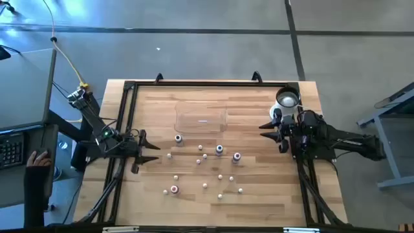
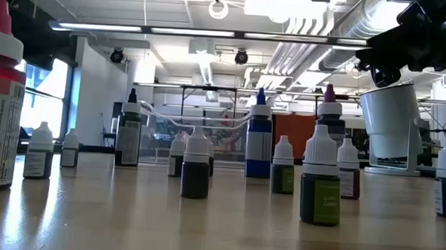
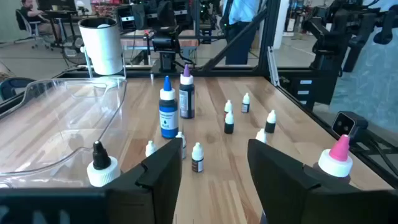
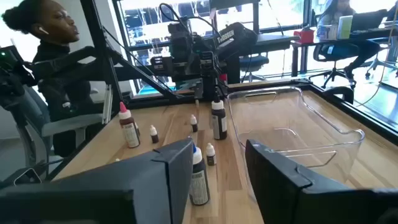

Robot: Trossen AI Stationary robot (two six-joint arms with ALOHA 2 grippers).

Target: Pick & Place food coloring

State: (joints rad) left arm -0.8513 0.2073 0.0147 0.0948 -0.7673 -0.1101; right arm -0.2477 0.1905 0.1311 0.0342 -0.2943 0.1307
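Sitting at the left edge of the wooden counter (image 1: 259, 200), the left pincer (image 1: 150, 152) is holding nothing, its two dark fingers (image 3: 165, 171) part open and pointing toward the middle. Just beyond the frame on that side, a person's hand (image 1: 39, 158) is resting by a keyboard.

Across the middle of the counter the food coloring bottles (image 1: 206, 169) are standing upright and scattered, most of them apart from one another. A dark-capped one (image 1: 178, 138) is standing nearest the clear plastic tray (image 1: 202, 119), which is lying at the far middle of the counter. A red-topped one (image 1: 173, 189) is sitting toward the near edge, a blue one (image 1: 219, 149) and a purple one (image 1: 237, 156) further right. From the low view, the blue bottle (image 2: 258, 138) is rising taller than the small whitish-capped ones around it.

At the right edge, the right pincer (image 1: 275, 136) is hovering part open and empty, facing the bottles. Close beside it, by the far right corner, a white cup (image 1: 287, 99) is standing in its holder.
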